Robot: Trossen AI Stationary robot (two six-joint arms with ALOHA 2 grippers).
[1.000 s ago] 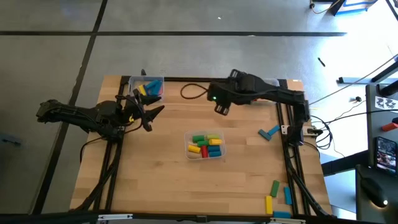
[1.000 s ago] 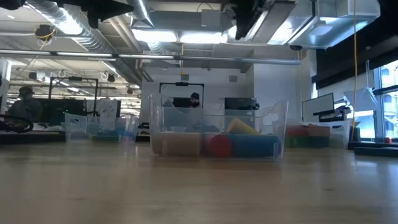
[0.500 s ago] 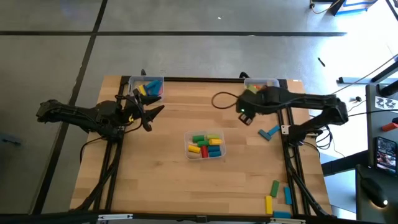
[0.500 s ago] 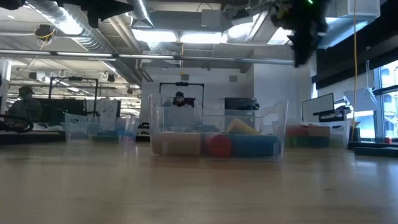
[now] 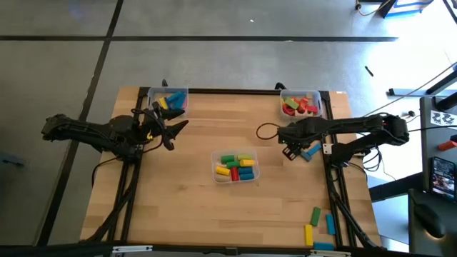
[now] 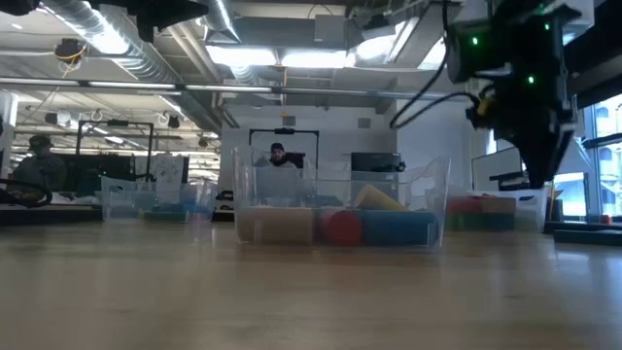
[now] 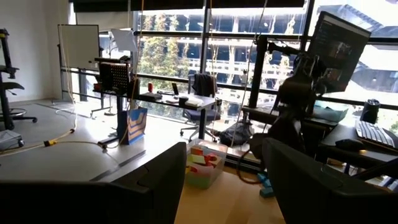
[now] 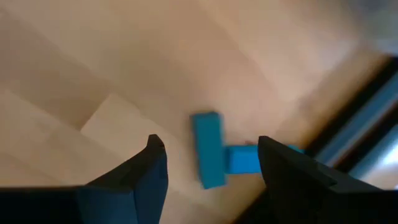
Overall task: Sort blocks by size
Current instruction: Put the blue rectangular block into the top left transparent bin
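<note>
Two blue blocks [image 8: 206,151] lie flat on the table near its right edge, meeting in a T; in the high view they show as blue blocks [image 5: 311,152]. My right gripper [image 8: 210,142] hangs open above them, pointing down and touching nothing; the high view has it as my right gripper [image 5: 293,149] just left of them. My left gripper [image 5: 176,135] waits open and empty over the table's left part. Further blocks fill a clear bin [image 5: 237,168] at the table's middle.
A bin with blue and yellow blocks [image 5: 170,101] stands at the far left, and a bin with red and orange blocks [image 5: 300,104] at the far right. Several loose blocks [image 5: 315,215] lie near the right front corner. A black cable [image 5: 265,130] loops by the right arm.
My right gripper has swung from the table's far middle toward the right edge and the near side. It has dropped low over the two blue blocks and turned about its own axis, staying open. The far-right bin now shows uncovered.
</note>
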